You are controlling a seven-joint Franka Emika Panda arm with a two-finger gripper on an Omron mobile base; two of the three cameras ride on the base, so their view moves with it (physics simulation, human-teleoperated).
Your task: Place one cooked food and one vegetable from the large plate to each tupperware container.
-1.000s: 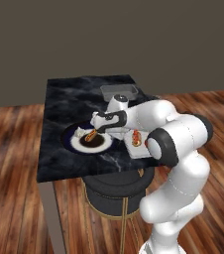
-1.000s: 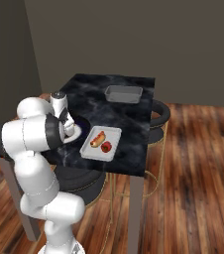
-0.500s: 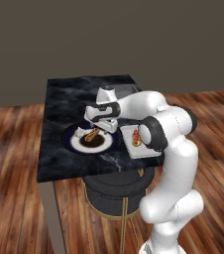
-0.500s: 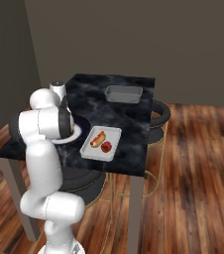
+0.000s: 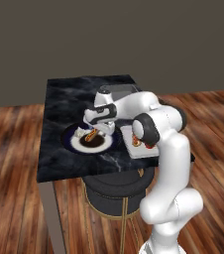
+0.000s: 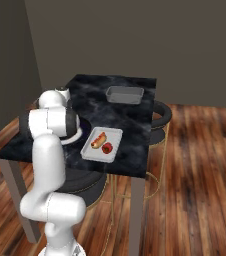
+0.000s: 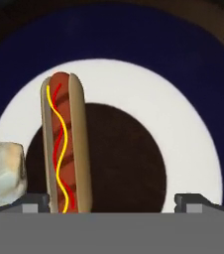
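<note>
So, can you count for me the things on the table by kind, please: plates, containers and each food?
large plate: 1
tupperware containers: 2 (pale container, grey container)
hot dogs: 2 (plate hot dog, container hot dog)
red vegetable: 1
whitish lump: 1
Total: 7

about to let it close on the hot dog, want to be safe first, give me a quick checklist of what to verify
1. Hand open: ok, the fingertips stand wide apart.
2. Hot dog between the fingertips: not ok, it lies off-centre, close beside the left-hand tip in the hand view.
3. Pale lump clear of the hand: cannot tell, it sits right at that same tip.
4. Hand over the large plate: ok.
5. Pale tupperware container filled: ok, it holds a hot dog and a red vegetable.
6. Darker tupperware container free to receive food: ok, it looks empty.
</note>
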